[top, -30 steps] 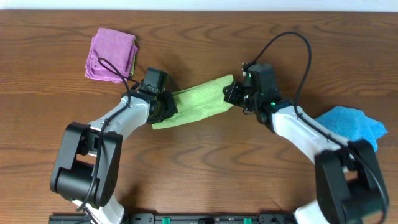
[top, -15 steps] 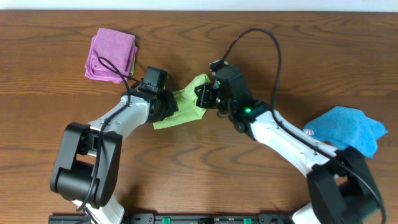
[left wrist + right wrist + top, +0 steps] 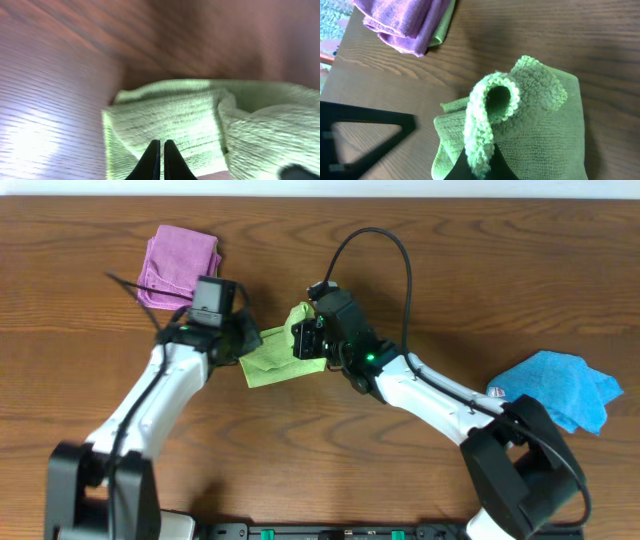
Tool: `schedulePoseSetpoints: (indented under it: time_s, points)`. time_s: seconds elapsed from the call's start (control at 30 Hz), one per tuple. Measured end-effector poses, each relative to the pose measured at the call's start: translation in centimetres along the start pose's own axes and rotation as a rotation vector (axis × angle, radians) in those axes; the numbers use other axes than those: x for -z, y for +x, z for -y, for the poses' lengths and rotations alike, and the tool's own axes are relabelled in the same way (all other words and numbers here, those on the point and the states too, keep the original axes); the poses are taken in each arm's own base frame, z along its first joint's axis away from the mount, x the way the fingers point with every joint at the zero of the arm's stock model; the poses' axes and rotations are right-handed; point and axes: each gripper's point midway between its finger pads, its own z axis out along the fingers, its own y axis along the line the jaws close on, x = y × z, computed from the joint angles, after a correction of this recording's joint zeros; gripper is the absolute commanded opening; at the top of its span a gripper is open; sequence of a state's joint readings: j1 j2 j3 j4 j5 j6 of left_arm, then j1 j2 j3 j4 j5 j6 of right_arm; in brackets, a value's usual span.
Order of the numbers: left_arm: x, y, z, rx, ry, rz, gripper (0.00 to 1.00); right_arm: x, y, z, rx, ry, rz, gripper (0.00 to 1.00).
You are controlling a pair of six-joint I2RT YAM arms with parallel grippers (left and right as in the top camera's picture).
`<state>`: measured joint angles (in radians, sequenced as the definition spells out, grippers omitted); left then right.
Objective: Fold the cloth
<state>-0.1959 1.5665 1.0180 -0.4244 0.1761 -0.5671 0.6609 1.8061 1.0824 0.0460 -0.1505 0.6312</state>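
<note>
The light lime-green cloth [image 3: 268, 362] lies bunched in the middle of the table, its right end brought over the left half. My right gripper [image 3: 303, 340] is shut on a raised, curled fold of the cloth [image 3: 545, 135], and in the right wrist view the fingers [image 3: 479, 161] pinch that fold. My left gripper [image 3: 243, 340] is at the cloth's left edge. In the left wrist view its fingers [image 3: 160, 151] are shut with nothing seen between them, just above the cloth [image 3: 175, 120]. The white tag is hidden.
A folded purple cloth [image 3: 180, 265] lies at the back left, also in the right wrist view [image 3: 405, 20], with a green layer under it. A bright blue cloth [image 3: 560, 385] lies crumpled at the right. The table [image 3: 420, 260] is brown wood.
My right gripper carried the cloth's right end leftward over its left half. My left gripper stayed shut and the arm rose.
</note>
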Motion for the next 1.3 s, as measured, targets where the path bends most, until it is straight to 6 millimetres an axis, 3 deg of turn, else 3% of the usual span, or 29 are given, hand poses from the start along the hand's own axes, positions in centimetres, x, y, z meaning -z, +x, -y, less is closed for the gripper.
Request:
schedulePoseSetpoints:
  time_s: [0.17, 0.27, 0.4, 0.53, 0.73, 0.83, 1.1, 1.3]
  points:
    - [3.8, -2.6, -1.1, 0.039, 0.001, 0.114, 0.06, -1.3, 0.8, 0.1, 0.009, 0.005, -0.010, 0.01]
    - [5.1, -3.2, -1.8, 0.054, -0.003, 0.144, 0.06, -1.9, 0.7, 0.0, 0.011, 0.007, -0.012, 0.01]
    - [5.2, -2.9, -2.3, 0.053, -0.021, 0.133, 0.06, -3.5, 0.7, -1.2, 0.025, -0.003, -0.023, 0.01]
    - [5.2, -3.0, -2.5, 0.053, -0.031, 0.137, 0.06, -4.7, 2.1, -1.9, 0.053, 0.009, -0.077, 0.02]
    - [5.4, -3.6, -3.4, 0.070, -0.057, 0.158, 0.06, -4.9, 4.0, -2.7, 0.135, -0.001, -0.130, 0.40]
    - [5.9, -4.4, -4.6, 0.105, -0.071, 0.178, 0.06, -4.8, 5.1, -3.7, 0.167, -0.036, -0.165, 0.53]
    - [7.3, -6.0, -6.8, 0.169, -0.088, 0.232, 0.07, -4.5, 7.1, -7.5, 0.228, -0.182, -0.215, 0.57]
    - [7.4, -6.0, -6.9, 0.172, -0.090, 0.232, 0.12, -4.3, 7.1, -7.7, 0.226, -0.209, -0.223, 0.57]
